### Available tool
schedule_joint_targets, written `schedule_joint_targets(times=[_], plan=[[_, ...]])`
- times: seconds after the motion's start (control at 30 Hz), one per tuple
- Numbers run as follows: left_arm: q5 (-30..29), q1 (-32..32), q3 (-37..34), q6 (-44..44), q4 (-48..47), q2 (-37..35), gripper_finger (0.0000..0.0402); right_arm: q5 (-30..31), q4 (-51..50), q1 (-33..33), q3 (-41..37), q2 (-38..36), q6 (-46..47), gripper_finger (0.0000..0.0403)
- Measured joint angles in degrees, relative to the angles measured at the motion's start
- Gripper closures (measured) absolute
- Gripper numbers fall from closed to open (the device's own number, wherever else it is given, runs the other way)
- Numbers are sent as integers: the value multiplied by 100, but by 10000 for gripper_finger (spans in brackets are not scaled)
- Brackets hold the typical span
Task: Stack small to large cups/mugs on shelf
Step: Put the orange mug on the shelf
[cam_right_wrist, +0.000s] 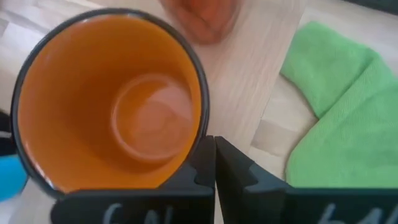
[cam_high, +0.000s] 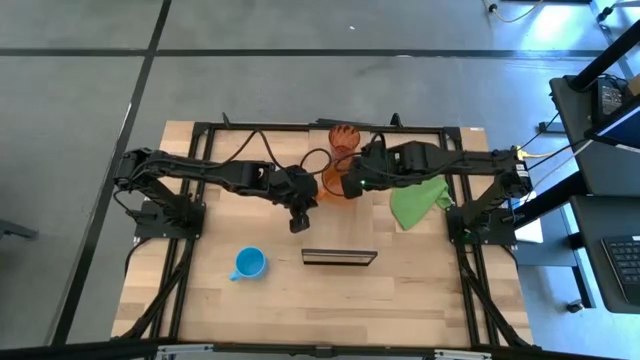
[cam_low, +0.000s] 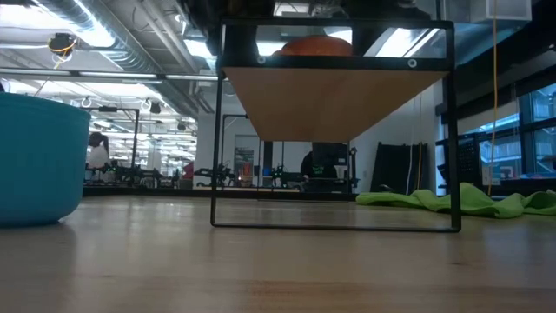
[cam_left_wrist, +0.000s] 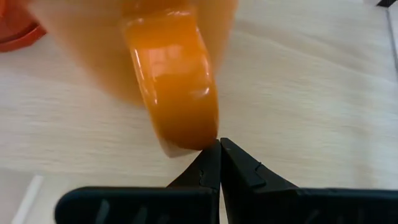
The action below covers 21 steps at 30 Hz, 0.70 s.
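Right hand point(cam_high: 347, 185) closed empty just beside orange mug's point(cam_right_wrist: 109, 102) rim, mug already on shelf point(cam_high: 339, 257); left hand point(cam_left_wrist: 219, 149) closed empty just beside its handle; ribbed cup point(cam_high: 343, 136) just beyond right hand, blue mug point(cam_high: 249, 263) well apart.

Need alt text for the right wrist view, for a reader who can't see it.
An orange mug seen from above fills most of the view, its empty inside showing, with the right gripper shut at its rim. A green cloth lies on the wooden table beside it, and a blurred reddish cup sits beyond.
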Motion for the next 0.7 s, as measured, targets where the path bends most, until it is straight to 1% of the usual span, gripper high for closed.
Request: schedule_joint_targets(times=[0.2, 0.3, 0.53, 0.63, 0.7], plan=[[-40, 9, 0, 146, 39, 0, 402, -16, -38, 171, 0, 0, 270, 400], [-156, 63, 2, 172, 92, 0, 402, -39, 5, 191, 0, 9, 274, 399], [-116, 162, 2, 307, 56, 0, 401, 9, -48, 215, 2, 9, 280, 398], [-80, 162, 2, 305, 52, 0, 402, 177, -138, 215, 2, 9, 289, 397], [104, 162, 2, 302, 63, 0, 401, 371, -252, 215, 4, 9, 389, 395]])
